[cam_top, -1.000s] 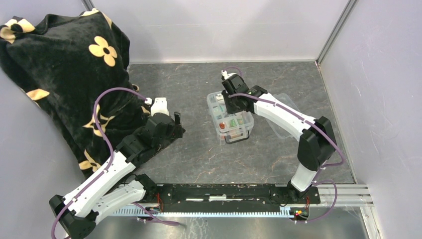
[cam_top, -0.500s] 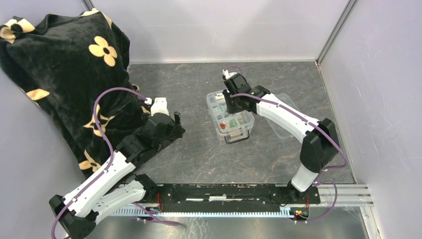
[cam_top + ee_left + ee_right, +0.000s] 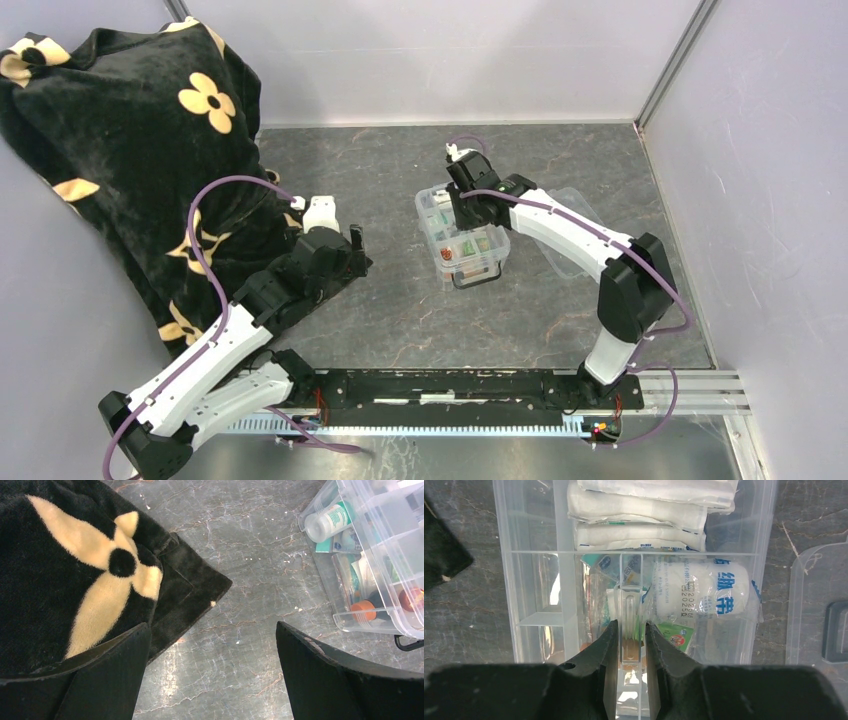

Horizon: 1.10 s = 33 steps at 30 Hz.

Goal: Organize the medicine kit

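Observation:
The medicine kit (image 3: 472, 262), a clear box with a black handle, stands open in the middle of the table. A shallow clear divided tray (image 3: 569, 580) sits in its top, holding white gauze packs (image 3: 644, 510) and a wrapped bandage roll (image 3: 704, 587). My right gripper (image 3: 630, 625) is shut on the tray's upright centre handle; it is over the kit in the top view (image 3: 468, 205). My left gripper (image 3: 212, 630) is open and empty above bare table, left of the kit (image 3: 350, 625). It lies beside the black cloth in the top view (image 3: 357, 245).
A black cloth bag with cream flowers (image 3: 130, 130) fills the back left, and its corner (image 3: 190, 590) reaches near my left gripper. The flat clear lid (image 3: 578, 232) lies right of the kit. A white bottle (image 3: 327, 520) lies inside the kit. Walls close in the back and right.
My right gripper shifted slightly over the kit and came back, still closed on the tray handle. The left arm has not moved.

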Each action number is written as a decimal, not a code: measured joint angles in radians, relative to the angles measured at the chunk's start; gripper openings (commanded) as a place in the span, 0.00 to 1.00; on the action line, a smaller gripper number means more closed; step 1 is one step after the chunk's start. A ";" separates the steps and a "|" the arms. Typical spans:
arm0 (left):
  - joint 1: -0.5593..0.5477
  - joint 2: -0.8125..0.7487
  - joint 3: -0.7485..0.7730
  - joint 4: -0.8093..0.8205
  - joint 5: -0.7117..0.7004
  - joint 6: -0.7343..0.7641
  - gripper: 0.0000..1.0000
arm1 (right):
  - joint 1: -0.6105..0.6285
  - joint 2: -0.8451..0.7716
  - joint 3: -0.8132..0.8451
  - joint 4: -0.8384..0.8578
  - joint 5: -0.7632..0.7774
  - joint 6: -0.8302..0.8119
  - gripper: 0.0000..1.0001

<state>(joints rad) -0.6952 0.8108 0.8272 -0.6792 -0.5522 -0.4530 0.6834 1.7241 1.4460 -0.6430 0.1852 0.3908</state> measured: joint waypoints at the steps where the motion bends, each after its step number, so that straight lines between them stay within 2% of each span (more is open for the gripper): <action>1: 0.000 0.000 0.000 0.000 0.000 0.000 1.00 | 0.000 0.006 -0.001 0.001 0.000 0.002 0.19; 5: 0.000 0.000 0.000 0.000 0.000 0.000 1.00 | 0.005 0.030 -0.004 0.006 0.010 0.002 0.20; 13: 0.000 0.002 0.000 0.000 0.000 0.000 1.00 | 0.015 0.027 -0.011 0.014 0.032 0.001 0.35; 22: 0.000 0.007 0.000 0.000 0.000 0.000 1.00 | 0.017 0.026 -0.013 0.016 0.037 0.001 0.43; 23: 0.000 0.007 0.000 0.000 0.000 0.000 1.00 | 0.017 0.026 -0.012 0.014 0.037 0.001 0.44; 25: 0.000 0.007 0.000 0.000 0.000 0.000 1.00 | 0.017 0.024 -0.012 0.013 0.038 0.001 0.56; 26: 0.000 0.007 0.000 0.000 0.000 0.000 1.00 | 0.017 0.022 -0.012 0.013 0.037 0.002 0.58; 33: 0.000 0.012 0.000 0.000 0.000 0.000 1.00 | 0.016 -0.050 -0.012 0.008 0.035 0.002 0.58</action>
<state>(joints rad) -0.6952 0.8230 0.8272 -0.6788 -0.5522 -0.4530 0.6998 1.6741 1.4342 -0.6346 0.2207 0.3927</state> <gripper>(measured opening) 0.997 0.582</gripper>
